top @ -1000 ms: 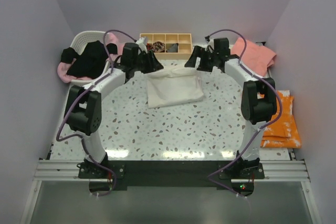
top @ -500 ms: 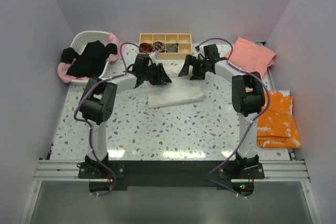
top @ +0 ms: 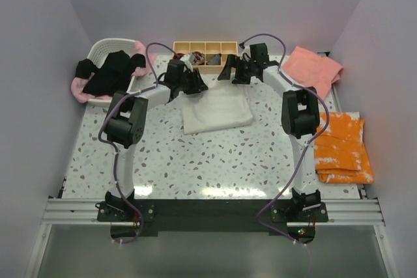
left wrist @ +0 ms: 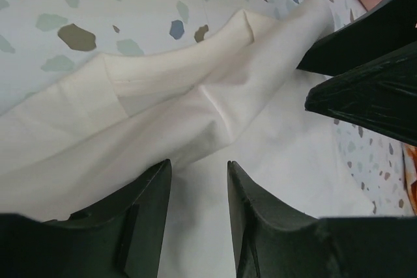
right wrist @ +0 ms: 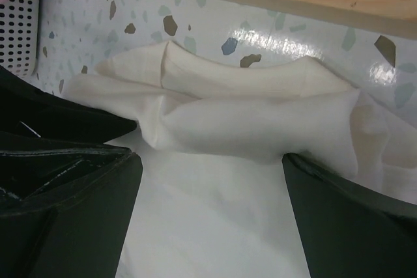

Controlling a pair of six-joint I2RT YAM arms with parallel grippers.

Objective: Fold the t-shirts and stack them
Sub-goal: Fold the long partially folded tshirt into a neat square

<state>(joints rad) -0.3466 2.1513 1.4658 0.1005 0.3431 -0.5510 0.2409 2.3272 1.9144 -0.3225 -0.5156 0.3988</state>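
Two pairs of fingers are parted above the cream-white t-shirt (top: 217, 107), the left gripper (left wrist: 197, 172) narrowly and the right gripper (right wrist: 210, 161) widely; nothing is seen pinched by either. A rumpled ridge of the shirt's far hem is laid just ahead of both sets of fingertips, its long axis parallel with the tabletop's far edge. Each end is reached about equally by one arm. The shirt itself is spread at the far middle. Just beyond the ridge, little room is left by the wooden tray (top: 205, 53). The salmon-pink t-shirt (top: 314, 66) is placed at the far right corner. The black t-shirt (top: 111, 73) is draped over the basket (top: 104, 45) at the far left corner.
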